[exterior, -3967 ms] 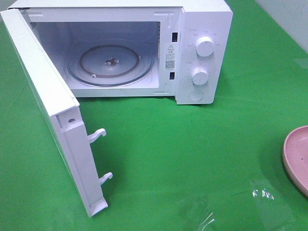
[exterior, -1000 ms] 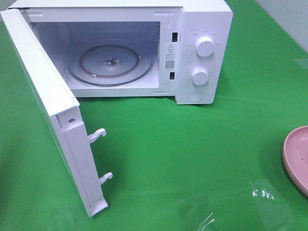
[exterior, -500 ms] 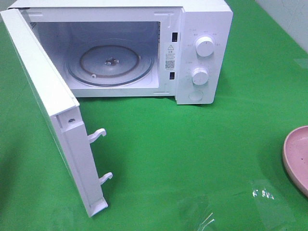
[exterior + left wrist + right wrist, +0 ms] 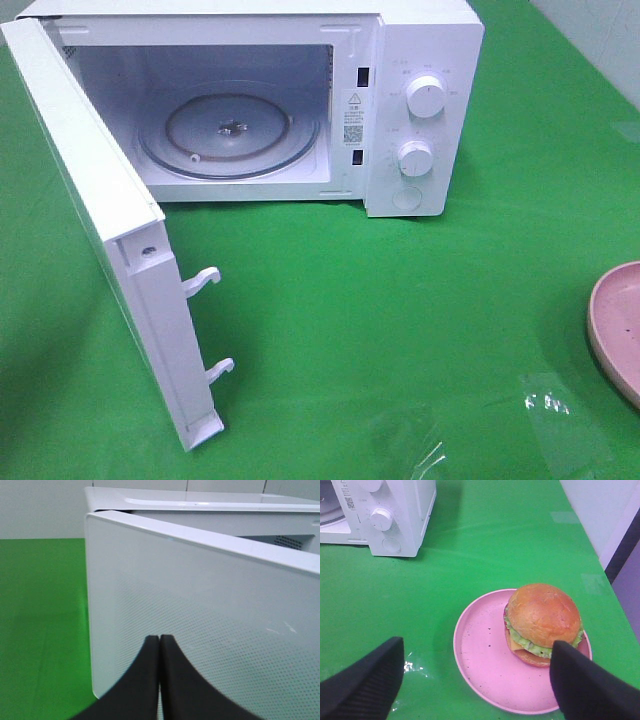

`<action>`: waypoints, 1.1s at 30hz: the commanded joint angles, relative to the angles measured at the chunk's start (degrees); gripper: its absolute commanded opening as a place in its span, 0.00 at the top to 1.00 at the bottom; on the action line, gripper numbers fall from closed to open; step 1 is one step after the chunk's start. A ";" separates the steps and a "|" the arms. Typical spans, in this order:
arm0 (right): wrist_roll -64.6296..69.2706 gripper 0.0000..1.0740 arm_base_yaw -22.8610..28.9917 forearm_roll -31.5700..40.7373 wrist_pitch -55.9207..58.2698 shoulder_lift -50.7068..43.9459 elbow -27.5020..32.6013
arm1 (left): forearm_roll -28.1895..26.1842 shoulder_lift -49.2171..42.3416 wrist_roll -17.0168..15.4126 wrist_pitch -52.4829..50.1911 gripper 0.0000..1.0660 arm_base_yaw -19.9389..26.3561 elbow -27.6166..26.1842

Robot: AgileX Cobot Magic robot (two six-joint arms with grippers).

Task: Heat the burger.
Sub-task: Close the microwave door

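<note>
The burger [image 4: 543, 615], with its golden bun, lettuce and cheese, sits toward one side of a pink plate [image 4: 480, 650] in the right wrist view. My right gripper [image 4: 475, 645] hovers above the plate, open wide, with one finger on each side and nothing between them. In the high view only the plate's edge [image 4: 615, 330] shows at the far right, and the burger is out of frame. The white microwave [image 4: 420, 110] stands with its door [image 4: 110, 250] swung open to the left, showing the glass turntable [image 4: 230, 135]. My left gripper [image 4: 159, 641] is shut and empty, close to the door's outer face [image 4: 210, 610].
Green cloth [image 4: 400, 320] covers the table. A patch of clear tape [image 4: 545, 405] glints near the front right. The microwave's two knobs [image 4: 426, 97] face front. A white wall runs along the table's right edge [image 4: 600, 510].
</note>
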 commanded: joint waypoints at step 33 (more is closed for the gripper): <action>-0.34 0.31 -0.23 0.23 -0.57 -1.43 0.29 | -35.92 20.51 15.30 4.58 1.00 -32.31 -15.53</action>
